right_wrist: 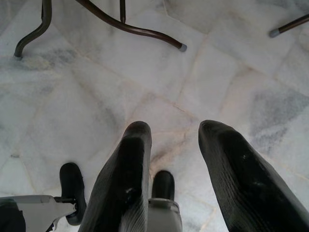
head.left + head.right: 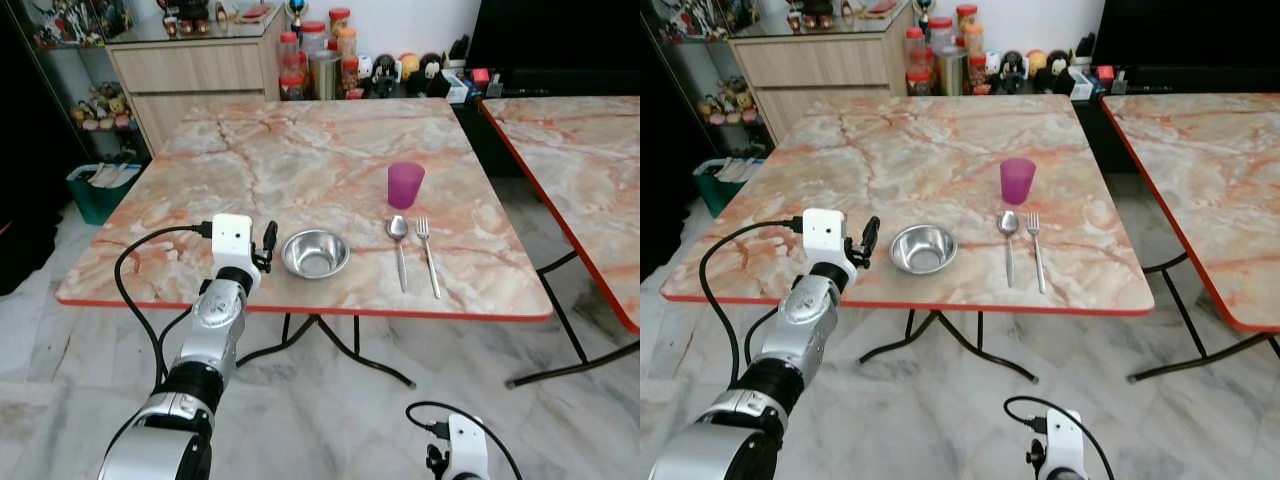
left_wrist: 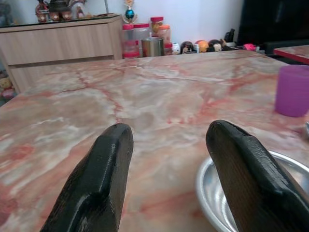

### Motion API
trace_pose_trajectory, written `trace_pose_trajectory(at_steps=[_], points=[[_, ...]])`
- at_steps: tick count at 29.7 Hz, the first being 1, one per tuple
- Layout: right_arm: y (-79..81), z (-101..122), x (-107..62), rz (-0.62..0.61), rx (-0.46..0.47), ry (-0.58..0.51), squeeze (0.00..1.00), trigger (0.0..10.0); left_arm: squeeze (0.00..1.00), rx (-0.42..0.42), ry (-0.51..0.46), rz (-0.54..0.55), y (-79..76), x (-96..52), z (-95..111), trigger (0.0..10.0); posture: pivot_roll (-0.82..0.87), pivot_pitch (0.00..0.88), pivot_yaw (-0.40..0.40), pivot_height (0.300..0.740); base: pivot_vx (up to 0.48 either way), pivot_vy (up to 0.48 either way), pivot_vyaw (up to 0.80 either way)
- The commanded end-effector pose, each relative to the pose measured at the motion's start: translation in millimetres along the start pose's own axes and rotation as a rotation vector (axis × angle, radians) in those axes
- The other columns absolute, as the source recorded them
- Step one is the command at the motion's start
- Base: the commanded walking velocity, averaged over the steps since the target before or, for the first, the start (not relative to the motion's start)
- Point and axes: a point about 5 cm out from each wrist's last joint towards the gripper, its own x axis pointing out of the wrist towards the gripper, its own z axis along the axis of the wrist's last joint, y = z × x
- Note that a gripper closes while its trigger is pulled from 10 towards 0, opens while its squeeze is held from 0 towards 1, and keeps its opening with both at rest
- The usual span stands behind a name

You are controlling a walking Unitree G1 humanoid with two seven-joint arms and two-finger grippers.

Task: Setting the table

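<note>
A marble table [image 2: 300, 150] with a red edge carries a steel bowl [image 2: 316, 253] near its front. Right of the bowl lie a spoon [image 2: 399, 245] and a fork [image 2: 427, 255] side by side, with a purple cup [image 2: 405, 185] standing just behind them. My left gripper [image 2: 268, 243] hovers over the table's front edge, just left of the bowl. It is open, and in the left wrist view its fingers [image 3: 108, 164] have nothing between them and the bowl [image 3: 227, 193] sits beside one of them. My right gripper [image 1: 174, 130] hangs open over the floor.
A second marble table [image 2: 590, 160] stands to the right across a narrow gap. Behind are a wooden cabinet [image 2: 190, 65], jars [image 2: 320, 60] and small figures. A teal bin [image 2: 100, 185] sits on the floor at left. Curved metal table legs [image 1: 130, 26] stand below.
</note>
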Motion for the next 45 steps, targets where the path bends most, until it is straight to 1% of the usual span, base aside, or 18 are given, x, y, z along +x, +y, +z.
trace_pose_trajectory(at_steps=[1, 8, 41, 44, 45], points=[[4.3, 5, 1.3, 0.008, 0.005, -0.017, 0.00, 10.0, 0.00, 0.002, -0.001, 0.022, 3.3, -0.2, 1, 10.0, 0.04, 0.000, 0.050, 0.740, 0.262, 0.000, 0.00], [2.9, 6, 1.3, 0.006, 0.005, -0.016, 0.00, 10.0, 0.00, 0.007, -0.014, 0.018, 3.3, 1.9, 5, 10.0, 0.04, 0.000, 0.046, 0.740, 0.282, 0.000, 0.00], [0.7, 5, 1.0, -0.006, 0.016, -0.015, 0.00, 10.0, 0.00, -0.002, 0.004, 0.024, 3.5, -0.8, 1, 10.0, 0.04, 0.000, 0.046, 0.740, 0.295, 0.000, 0.00], [1.6, 4, 1.0, -0.003, 0.010, -0.013, 0.00, 10.0, 0.00, -0.063, 0.028, 0.022, 5.9, -3.3, -4, 10.0, 0.04, 0.000, 0.048, 0.740, 0.287, 0.000, 0.00], [2.1, 5, 1.1, 0.001, 0.004, -0.013, 0.00, 10.0, 0.00, -0.108, 0.043, 0.013, 5.6, -4.2, -6, 10.0, 0.04, 0.000, 0.050, 0.740, 0.247, 0.000, 0.00]])
